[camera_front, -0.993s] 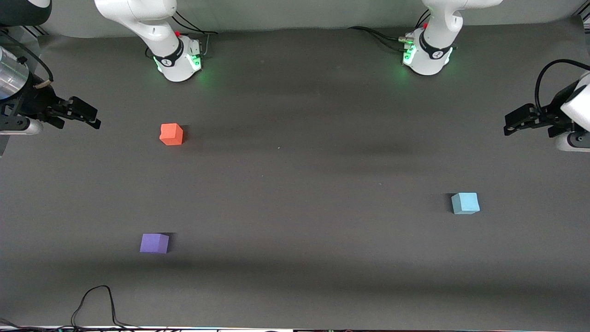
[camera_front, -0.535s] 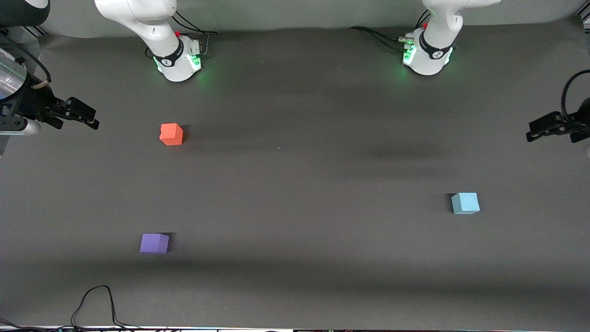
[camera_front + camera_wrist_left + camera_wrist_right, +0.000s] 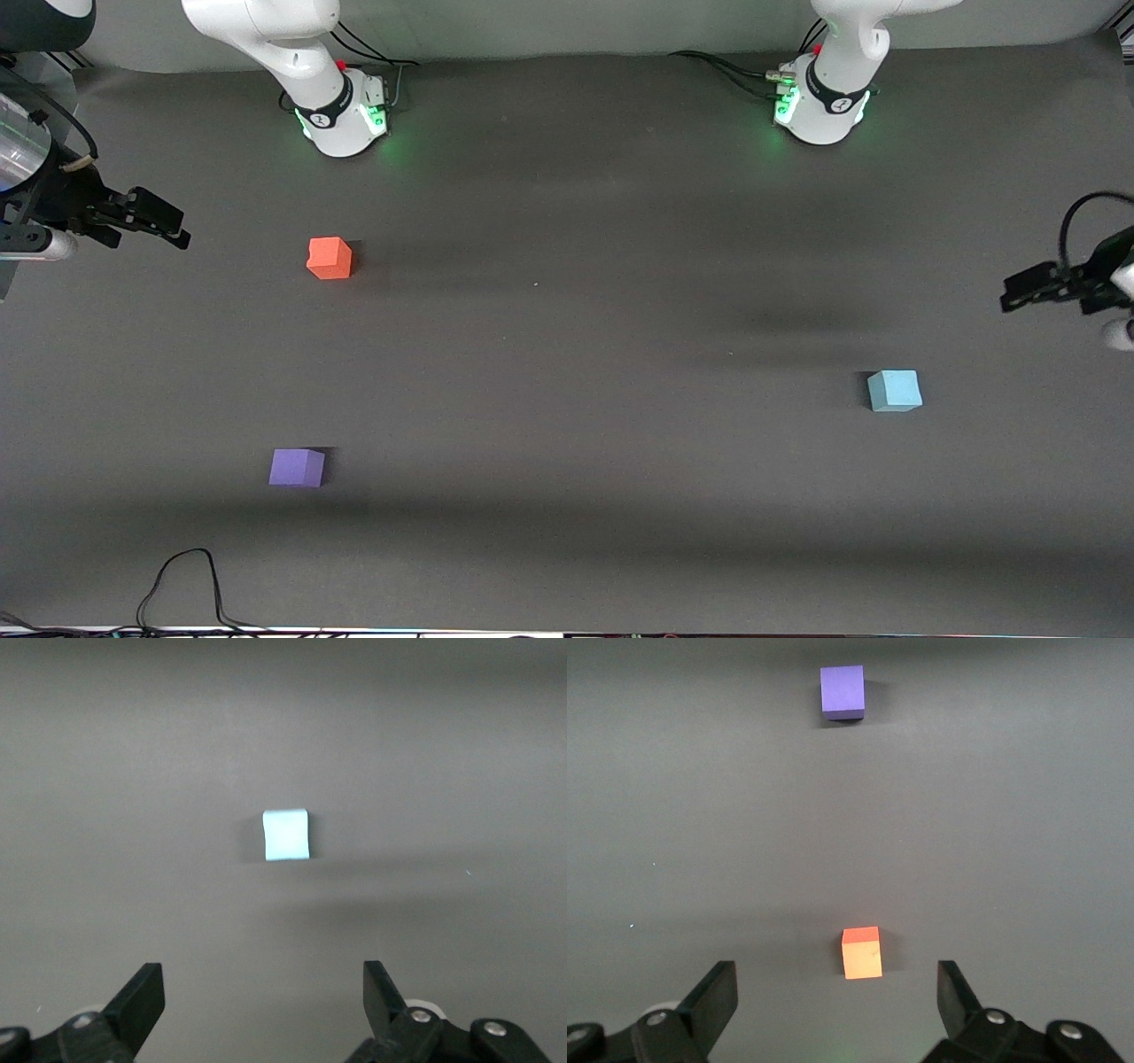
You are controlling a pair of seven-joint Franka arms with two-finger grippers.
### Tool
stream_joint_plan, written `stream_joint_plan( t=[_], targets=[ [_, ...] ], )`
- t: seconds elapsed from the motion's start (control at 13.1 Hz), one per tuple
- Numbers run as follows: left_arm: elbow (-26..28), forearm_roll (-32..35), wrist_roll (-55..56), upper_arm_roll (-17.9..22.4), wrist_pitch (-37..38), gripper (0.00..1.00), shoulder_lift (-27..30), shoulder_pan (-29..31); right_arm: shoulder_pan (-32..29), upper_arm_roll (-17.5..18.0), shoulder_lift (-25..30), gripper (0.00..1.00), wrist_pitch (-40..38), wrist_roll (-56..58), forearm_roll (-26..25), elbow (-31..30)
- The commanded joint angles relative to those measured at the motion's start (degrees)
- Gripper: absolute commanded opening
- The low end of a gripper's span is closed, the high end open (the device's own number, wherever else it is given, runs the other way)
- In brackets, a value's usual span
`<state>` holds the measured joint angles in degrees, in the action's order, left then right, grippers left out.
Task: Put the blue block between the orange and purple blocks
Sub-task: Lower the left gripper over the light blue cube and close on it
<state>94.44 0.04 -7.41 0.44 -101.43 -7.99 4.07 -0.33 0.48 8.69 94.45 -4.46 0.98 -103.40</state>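
The light blue block (image 3: pixel 894 390) sits on the dark mat toward the left arm's end of the table. It also shows in the left wrist view (image 3: pixel 286 834). The orange block (image 3: pixel 330 258) and the purple block (image 3: pixel 297 467) sit toward the right arm's end, the purple one nearer the front camera. Both show in the right wrist view, orange (image 3: pixel 862 953) and purple (image 3: pixel 842 692). My left gripper (image 3: pixel 1007 299) (image 3: pixel 263 997) is open and empty, over the mat at the left arm's end, apart from the blue block. My right gripper (image 3: pixel 183 234) (image 3: pixel 837 997) is open and empty, over the mat's edge, apart from the orange block.
The two arm bases (image 3: pixel 341 120) (image 3: pixel 819 111) stand along the table's back edge. A black cable (image 3: pixel 190 576) loops onto the mat at the front edge, nearer the camera than the purple block.
My left gripper has pulled outward toward the table's end, then shifted toward the blue block's side. The right gripper and all three blocks have stayed in place.
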Motion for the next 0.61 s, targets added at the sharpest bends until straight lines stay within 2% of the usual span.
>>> stream_joint_plan(
  t=[0.0, 0.15, 0.53],
  targets=[
    [10.98, 0.31, 0.03, 0.18, -11.81, 1.00, 0.61, -0.73, -0.54, -0.22, 0.72, 1.00, 0.73, 1.20, -0.54, -0.66],
    [17.24, 0.31, 0.38, 0.18, -20.78, 1.00, -1.13, -0.73, -0.54, -0.48, 0.72, 1.00, 0.82, 1.20, -0.54, -0.66],
    [25.43, 0.22, 0.65, 0.09, -42.23, 1.00, -11.84, -1.53, -0.54, -0.48, 0.63, 1.00, 1.08, 1.20, -0.54, -1.10]
  ],
)
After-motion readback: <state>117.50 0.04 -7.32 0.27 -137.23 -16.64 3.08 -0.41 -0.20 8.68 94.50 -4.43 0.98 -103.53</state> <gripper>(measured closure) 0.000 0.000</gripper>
